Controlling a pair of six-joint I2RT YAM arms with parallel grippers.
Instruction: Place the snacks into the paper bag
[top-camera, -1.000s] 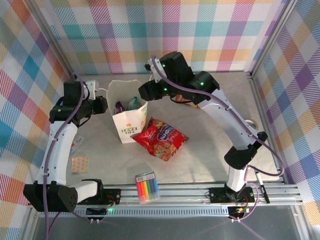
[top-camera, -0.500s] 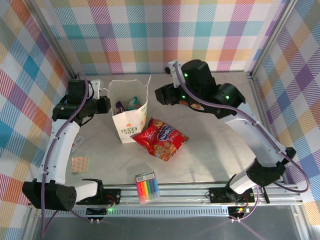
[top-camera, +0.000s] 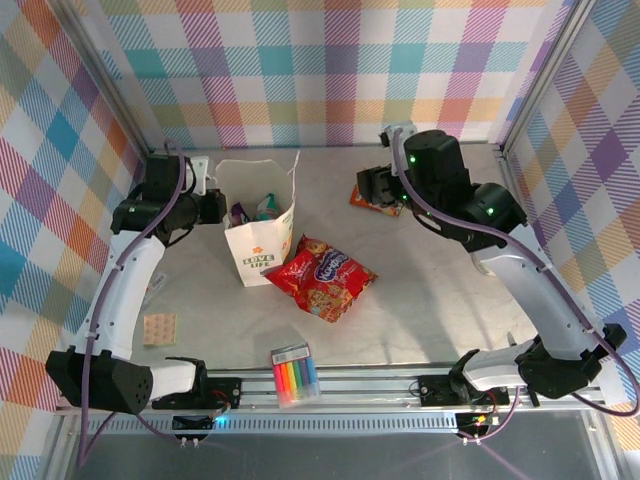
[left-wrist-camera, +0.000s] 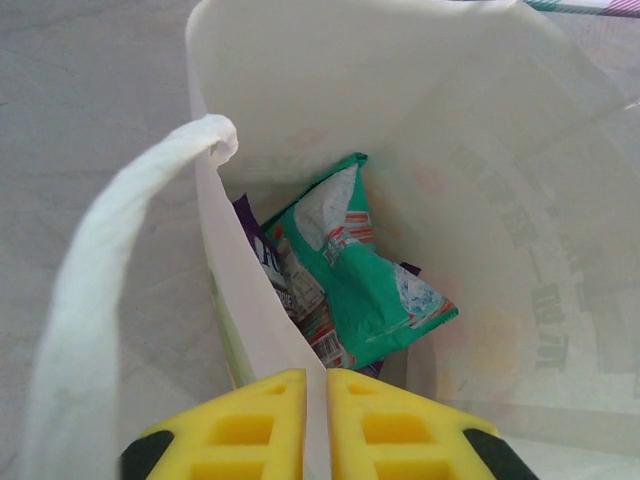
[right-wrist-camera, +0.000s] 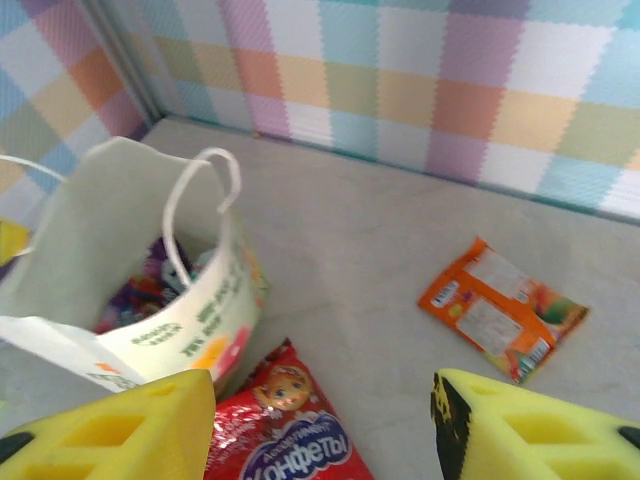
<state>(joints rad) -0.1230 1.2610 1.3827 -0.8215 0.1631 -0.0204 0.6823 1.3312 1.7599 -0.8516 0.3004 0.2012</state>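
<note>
1. The paper bag (top-camera: 260, 250) stands upright with its mouth open, left of centre on the table (top-camera: 430, 300). A teal-and-white packet (left-wrist-camera: 365, 275) and a purple packet (left-wrist-camera: 262, 250) lie inside it, so part of the job looks done.
2. The left gripper (left-wrist-camera: 327, 420) is pinched tight on the bag's wall at the rim, beside a twisted handle (left-wrist-camera: 110, 290). This probably keeps the mouth spread and stops the light bag tipping.
3. The large red packet (top-camera: 320, 278) lies flat just beside the bag's front corner. The orange packet (right-wrist-camera: 503, 308) lies well apart, towards the back wall. Both are outside the bag.
4. The right gripper (right-wrist-camera: 320, 400) hangs near the orange packet, its jaws spread wide with nothing between them. It seems set to collect that packet.
5. The pack of markers (top-camera: 295, 375) sits at the near edge. It is not a snack, so it should be left alone.
</note>
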